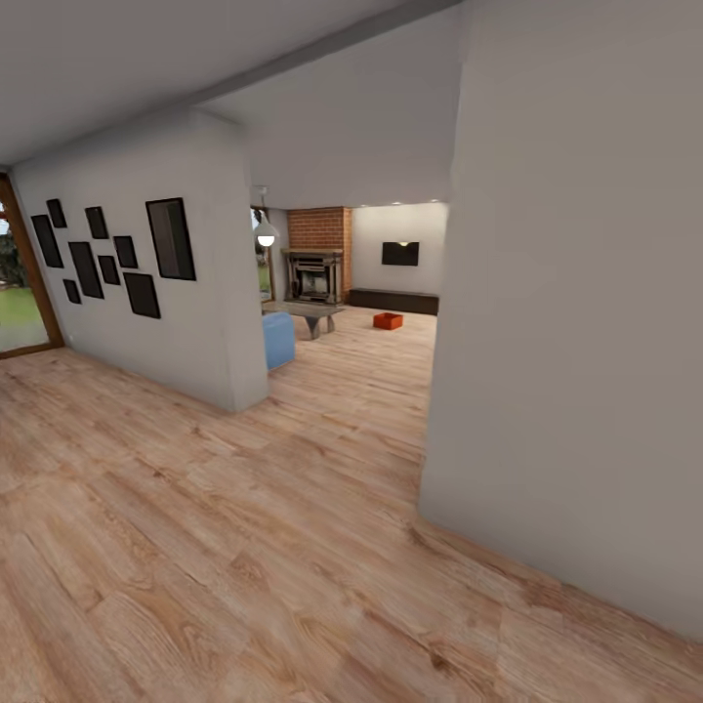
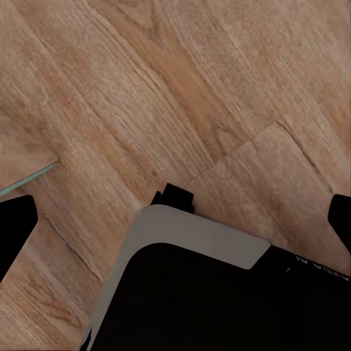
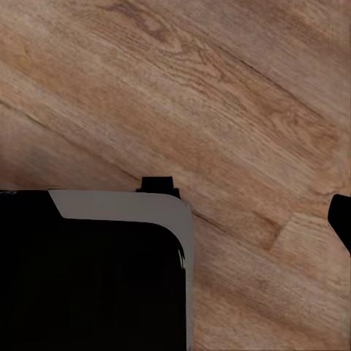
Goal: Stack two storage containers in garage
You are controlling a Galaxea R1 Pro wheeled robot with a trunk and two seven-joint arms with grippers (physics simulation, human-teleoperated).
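1. The left gripper point(image 2: 175, 219) stands wide: its two dark fingertips point(image 2: 14, 230) show at opposite edges of the left wrist view, holding nothing, above the pale wood floor point(image 2: 219, 80).
2. For the right gripper, one fingertip point(image 3: 342, 219) shows; I cannot tell its state.
3. The head view shows one orange-red storage container point(image 1: 388, 320) far ahead on the living room floor, near the low dark cabinet point(image 1: 395, 301) and the brick fireplace point(image 1: 315, 256).

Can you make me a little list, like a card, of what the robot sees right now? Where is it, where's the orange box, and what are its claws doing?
place: hallway with pale wood-plank floor, looking into the living room
orange box: one storage container far off on the living room floor, in front of the long dark cabinet
second box: cannot tell where
nearby: brick fireplace, black TV, blue seat, dark picture frames
left claw: holds nothing, above bare floor
right claw: holds nothing, above bare floor
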